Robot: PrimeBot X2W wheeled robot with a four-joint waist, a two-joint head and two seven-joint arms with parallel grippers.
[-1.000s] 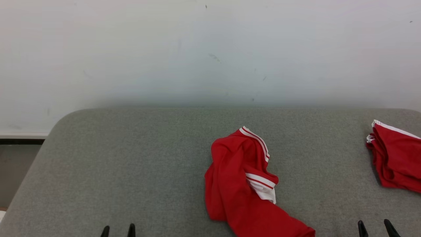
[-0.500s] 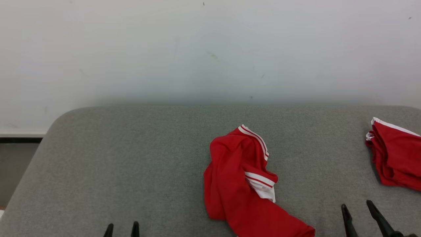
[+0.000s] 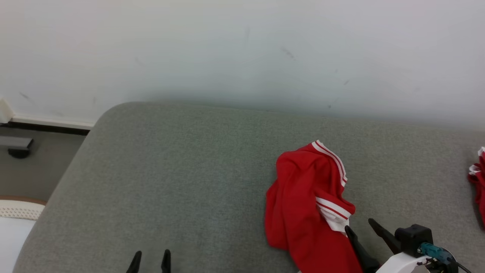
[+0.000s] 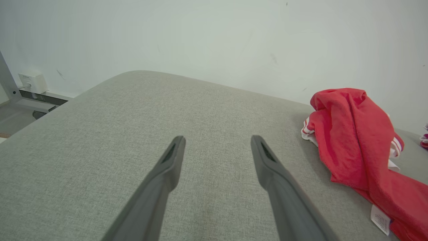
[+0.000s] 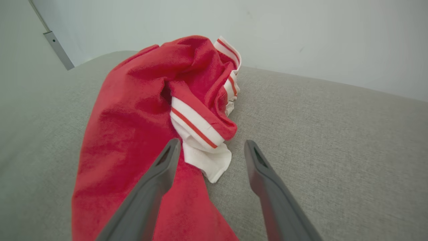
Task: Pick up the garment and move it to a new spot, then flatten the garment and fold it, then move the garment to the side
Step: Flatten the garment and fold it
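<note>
1. Holding the right gripper (image 3: 359, 224) open and empty, with one finger over red cloth and the other over bare cushion (image 3: 189, 170). Whether either finger is touching the cloth is not showing clearly.
2. Resting the left gripper (image 3: 152, 253) open and empty too, low by the cushion's near edge and well apart from the garment (image 3: 303, 197).
3. Finding the garment crumpled in a heap right of the cushion's middle and trailing toward the near edge. Noting a second garment (image 3: 478, 178) at the right edge, well apart from the first.
4. Judging the cloth as light, soft and limp, so likely sagging and unfurling when lifted, but neither fragile nor slippery.
5. Favouring the striped white cuff (image 5: 200, 130) as the hold, since its doubled band is looking thicker than the body cloth. Pinching a whole fold there, not a single layer, probably guarding against slipping.
6. Getting from the right wrist view the cuff lying just beyond the finger gap, which the head view is showing only small.
7. Getting from the left wrist view a white label (image 4: 380, 219) at the garment's near end, and the heap's height.
8. Getting from the head view both grippers at once, the cushion's rounded left corner and the wall (image 3: 227, 49) behind.
</note>
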